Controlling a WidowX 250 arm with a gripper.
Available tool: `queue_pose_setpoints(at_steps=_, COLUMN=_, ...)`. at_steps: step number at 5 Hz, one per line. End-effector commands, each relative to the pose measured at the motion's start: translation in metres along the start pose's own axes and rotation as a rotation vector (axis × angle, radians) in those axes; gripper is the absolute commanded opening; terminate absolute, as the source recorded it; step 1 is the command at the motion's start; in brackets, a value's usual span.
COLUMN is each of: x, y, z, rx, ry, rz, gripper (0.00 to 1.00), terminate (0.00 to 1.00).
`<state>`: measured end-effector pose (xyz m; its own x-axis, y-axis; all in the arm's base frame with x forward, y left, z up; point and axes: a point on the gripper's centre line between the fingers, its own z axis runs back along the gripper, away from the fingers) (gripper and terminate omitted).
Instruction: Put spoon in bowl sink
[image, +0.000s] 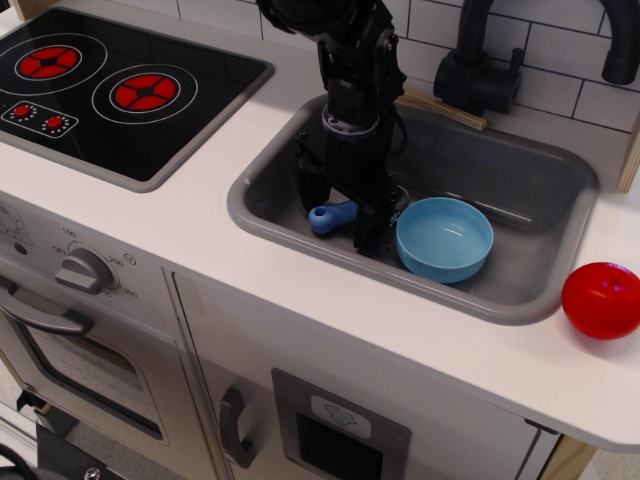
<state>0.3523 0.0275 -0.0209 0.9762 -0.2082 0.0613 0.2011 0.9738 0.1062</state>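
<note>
While the pincer (340, 205) sits low in the sink (520, 300), straddling the spoon (332, 215), I cannot tell whether its fingers are merely apart around the blue handle or already pressing on it; the arm hides the contact. The spoon lies on the sink floor, handle end poking out to the left of the arm, its grey scoop hidden behind the black fingers. The bowl (444, 238) stands just beside the pincer, to the right, upright and empty.

My worry is the grip. That chunky handle looks rounded and slick, so if the fingers close off-centre I judge it could squirt out sideways or pivot as I lift. The bowl is so near that a finger could nudge it along the sink floor, or the spoon could catch its rim on the way over.

Around me: the black faucet (480, 60) and a wooden spoon (445, 108) behind the sink, a stovetop (120, 90) on the left, a red ball (601, 300) on the worktop (200, 230) at right. None stands between spoon and bowl.
</note>
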Motion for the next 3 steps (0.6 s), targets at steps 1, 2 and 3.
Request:
queue_pose_setpoints(at_steps=1, x=0.017, y=0.008, z=0.019, rx=0.028, ry=-0.068, rz=0.018, gripper=0.00, terminate=0.00)
queue_pose_setpoints(at_steps=2, x=0.021, y=0.018, z=0.039, rx=0.044, ry=-0.114, rz=0.052, gripper=0.00, terminate=0.00)
queue_pose_setpoints(at_steps=3, x=0.025, y=0.023, z=0.067, rx=0.064, ry=-0.162, rz=0.138, gripper=0.00, terminate=0.00)
